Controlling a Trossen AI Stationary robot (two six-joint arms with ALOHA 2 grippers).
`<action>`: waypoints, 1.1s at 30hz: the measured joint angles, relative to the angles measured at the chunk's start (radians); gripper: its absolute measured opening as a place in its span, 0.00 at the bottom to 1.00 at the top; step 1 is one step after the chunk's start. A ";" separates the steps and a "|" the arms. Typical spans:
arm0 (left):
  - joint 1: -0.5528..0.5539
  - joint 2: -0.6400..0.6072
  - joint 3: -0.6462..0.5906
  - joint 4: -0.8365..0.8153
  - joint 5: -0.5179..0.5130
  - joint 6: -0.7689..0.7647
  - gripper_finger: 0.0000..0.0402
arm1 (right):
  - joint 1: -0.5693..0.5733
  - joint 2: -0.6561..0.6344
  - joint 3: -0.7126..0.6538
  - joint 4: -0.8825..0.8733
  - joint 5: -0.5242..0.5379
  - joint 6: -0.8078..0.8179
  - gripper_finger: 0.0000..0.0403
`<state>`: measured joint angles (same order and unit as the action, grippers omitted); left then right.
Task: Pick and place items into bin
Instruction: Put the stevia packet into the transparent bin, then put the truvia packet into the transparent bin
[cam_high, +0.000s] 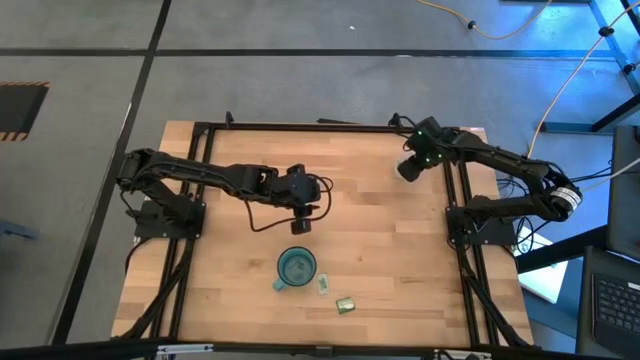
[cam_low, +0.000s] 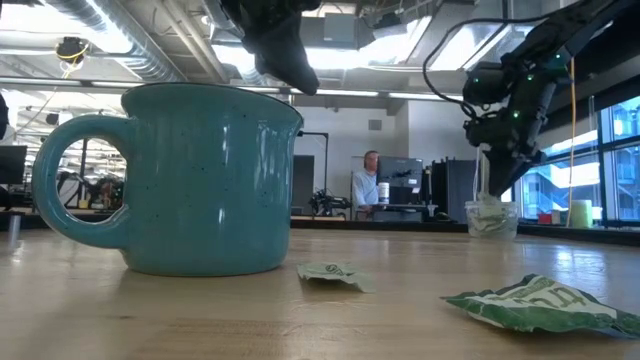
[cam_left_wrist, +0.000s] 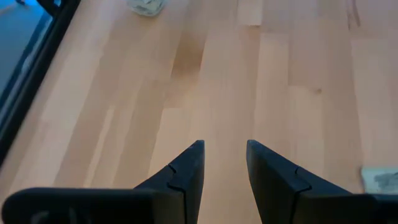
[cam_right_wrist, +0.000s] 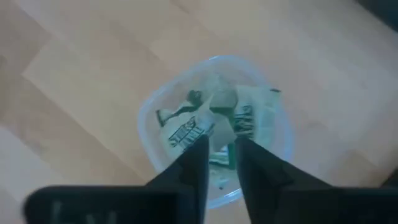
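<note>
**Right gripper over the bin**
Your right gripper (cam_right_wrist: 219, 149) hangs over the bin (cam_right_wrist: 273, 134), fingers slightly parted, packets (cam_right_wrist: 189, 134) inside. Your left gripper (cam_left_wrist: 224, 163), open and empty, hovers over bare table near the mug (cam_high: 296, 267); two packets (cam_high: 346, 304) lie beside it

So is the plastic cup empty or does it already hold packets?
Holds packets: the right wrist view looks down into the cup at several green-printed packets inside.
</note>
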<state>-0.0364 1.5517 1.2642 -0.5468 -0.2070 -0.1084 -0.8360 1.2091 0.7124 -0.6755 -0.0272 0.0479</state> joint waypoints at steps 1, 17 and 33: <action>0.000 0.000 0.000 0.000 0.000 0.018 0.28 | 0.000 0.000 0.000 0.004 0.014 0.001 0.20; -0.086 0.000 0.001 0.074 0.057 0.130 0.28 | 0.214 -0.256 0.116 0.024 0.024 0.028 0.35; -0.073 0.000 0.001 -0.062 0.068 0.119 0.28 | 1.117 -0.112 0.045 0.367 0.087 0.088 0.35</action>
<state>-0.1097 1.5517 1.2655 -0.6085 -0.1391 0.0109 0.2815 1.0971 0.7571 -0.3080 0.0597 0.1354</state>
